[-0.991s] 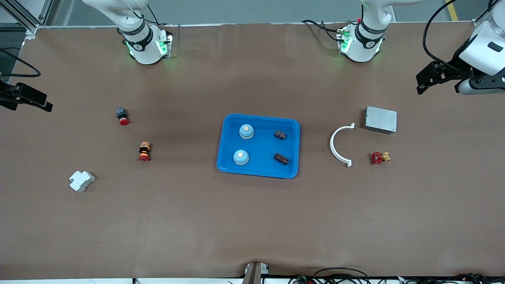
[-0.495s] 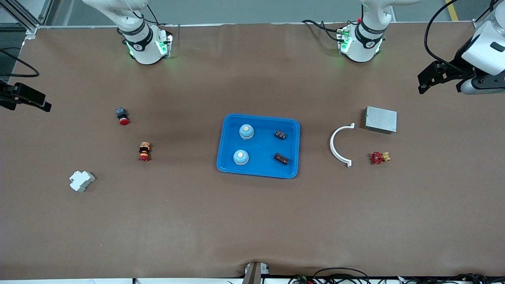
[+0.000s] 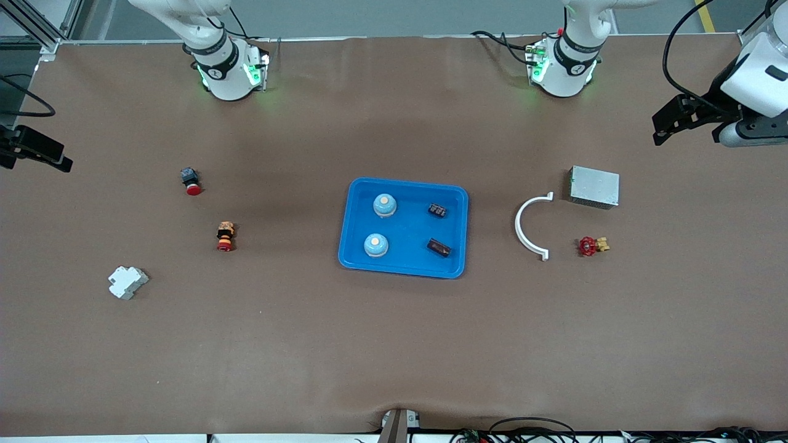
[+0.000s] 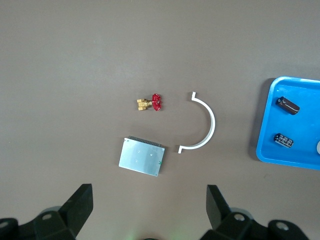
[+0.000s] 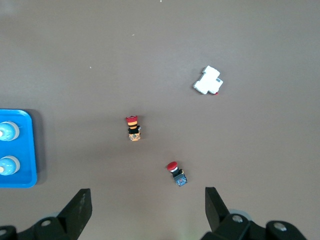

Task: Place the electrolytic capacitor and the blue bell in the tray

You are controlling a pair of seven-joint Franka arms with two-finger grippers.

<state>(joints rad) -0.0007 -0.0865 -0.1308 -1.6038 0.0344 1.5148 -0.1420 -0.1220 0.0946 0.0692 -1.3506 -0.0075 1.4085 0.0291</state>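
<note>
Four task parts, two blue bells (image 3: 384,205) and two electrolytic capacitors (image 3: 438,210), already lie inside the tray (image 3: 356,258) at mid-bench, so we judge the placing done. We see the left claw (image 3: 674,120) and right claw (image 3: 37,151) spread wide, empty, parked over the bench ends.

Place: a robotics lab bench, as far as I can tell.
My footing: my two arm bases (image 3: 228,71) are bolted along one edge of a brown-covered table (image 3: 394,344), green status lights lit.
Surroundings: aluminium framing (image 3: 37,27) at one corner, loose cables (image 3: 529,426) at the edge nearest the front camera.
Parts laid out: a metal box (image 3: 594,186), a red-handled valve (image 3: 591,245).
</note>
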